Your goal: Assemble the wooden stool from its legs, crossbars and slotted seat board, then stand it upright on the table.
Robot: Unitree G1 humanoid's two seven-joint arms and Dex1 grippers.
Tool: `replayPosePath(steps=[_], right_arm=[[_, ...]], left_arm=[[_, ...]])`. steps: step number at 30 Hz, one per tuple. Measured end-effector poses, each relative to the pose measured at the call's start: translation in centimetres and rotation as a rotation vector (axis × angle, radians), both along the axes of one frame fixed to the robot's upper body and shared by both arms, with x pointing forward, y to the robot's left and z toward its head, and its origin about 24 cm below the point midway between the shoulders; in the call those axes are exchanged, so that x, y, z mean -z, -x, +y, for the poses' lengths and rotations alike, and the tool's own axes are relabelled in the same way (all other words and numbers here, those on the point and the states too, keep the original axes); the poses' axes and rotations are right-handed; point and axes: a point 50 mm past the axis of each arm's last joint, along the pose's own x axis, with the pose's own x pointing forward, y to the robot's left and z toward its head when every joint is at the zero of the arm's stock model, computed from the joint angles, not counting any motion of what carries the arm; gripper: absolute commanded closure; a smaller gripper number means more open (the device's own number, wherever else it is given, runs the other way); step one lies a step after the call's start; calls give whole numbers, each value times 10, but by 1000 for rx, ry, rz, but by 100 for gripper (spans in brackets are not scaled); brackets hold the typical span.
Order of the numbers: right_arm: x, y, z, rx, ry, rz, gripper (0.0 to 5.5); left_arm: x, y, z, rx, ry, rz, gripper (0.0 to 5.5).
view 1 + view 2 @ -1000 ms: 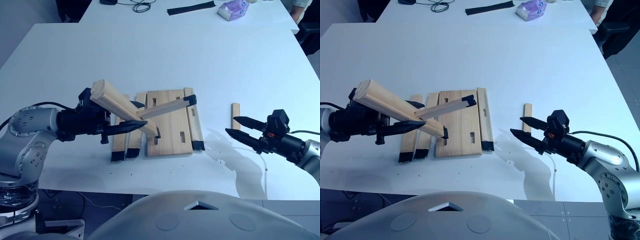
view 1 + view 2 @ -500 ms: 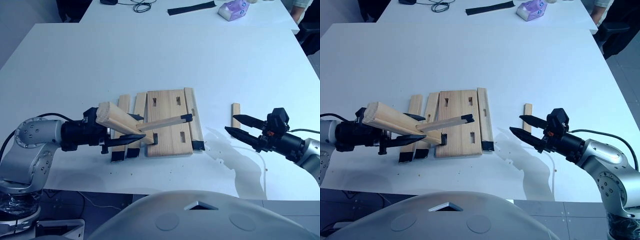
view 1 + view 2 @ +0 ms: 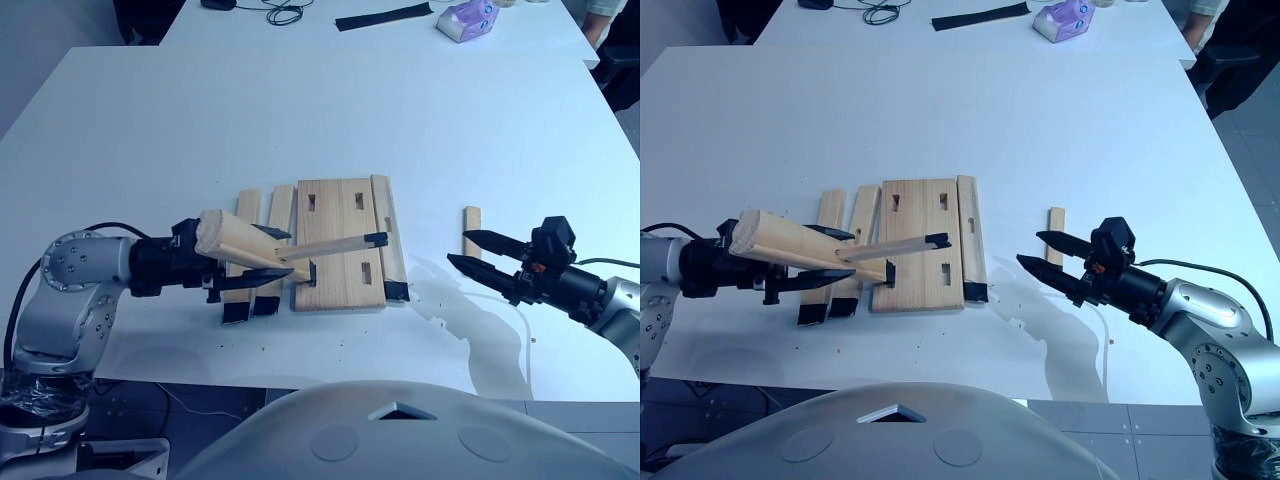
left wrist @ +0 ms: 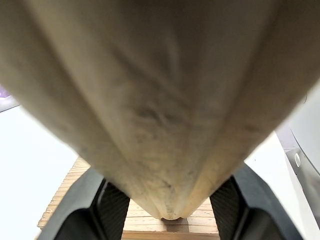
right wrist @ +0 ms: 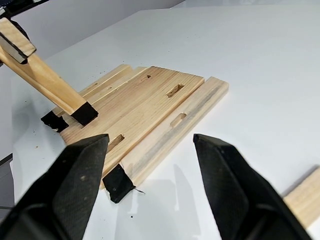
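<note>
The left fingers (image 3: 245, 283) are clamped on a thick leg (image 3: 232, 238), one finger above it and one below. They grip about midway along it, so its bare butt end sticks out behind them toward the arm. The leg slopes down to the right, and its black-capped end comes low at the near left edge of the board (image 3: 345, 212); whether it touches the wood cannot be told. A thin crossbar (image 3: 335, 245) springs from the leg just past the fingertips. It runs to the right over the board, clear of it, and its dark tip ends above the board's right edge. In the left wrist view the leg sits squarely between the two dark fingers, with the board's edge beyond. The board lies flat on the white bench (image 3: 300, 110), slots up. The right leg (image 3: 392, 262) lies against its right side, and the left legs (image 3: 281, 208), two of them, lie side by side on its left, partly under the held leg. The right fingers (image 3: 492, 240) are spread wide and hold nothing. They hang low over the bench, well to the right of the board and pointing toward it. A short bar (image 3: 471, 217) lies on the bench just beyond them.
</note>
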Motion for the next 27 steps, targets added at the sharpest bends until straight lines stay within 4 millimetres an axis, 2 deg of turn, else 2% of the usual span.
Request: replayPosePath(steps=[8, 17, 27], right_arm=[[-1, 0, 1, -3, 1, -5, 241], [-2, -1, 2, 5, -7, -7, 241], [-3, -5, 8, -25, -13, -15, 241]], left_arm=[[9, 7, 4, 58, -54, 47, 344], [8, 0, 6, 86, -81, 67, 344], [14, -7, -10, 111, -109, 7, 344]])
